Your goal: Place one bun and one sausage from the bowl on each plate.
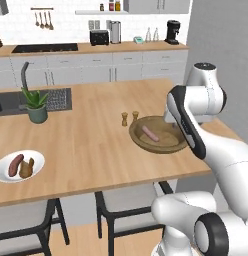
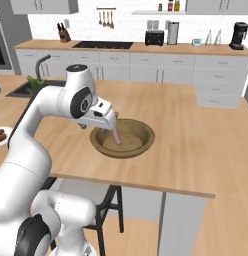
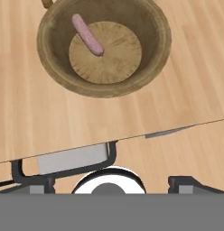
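Hand: the robot's hand (image 2: pixel 112 120) hangs above the near-left rim of the bowl, jaws spread wide, holding nothing.
Bowl: wide shallow brown wooden bowl (image 3: pixel 50 67), upper centre of the hand view, on the light wooden counter (image 1: pixel 86 145).
Sausage: pale pink stubby sausage (image 3: pixel 87 34) lies inside the bowl, apart from the hand.
Plate: small round white plate (image 1: pixel 38 160), lower left of the left base view, carries a reddish-brown sausage (image 1: pixel 15 164) beside a golden-brown lumpy bun (image 1: pixel 27 168).
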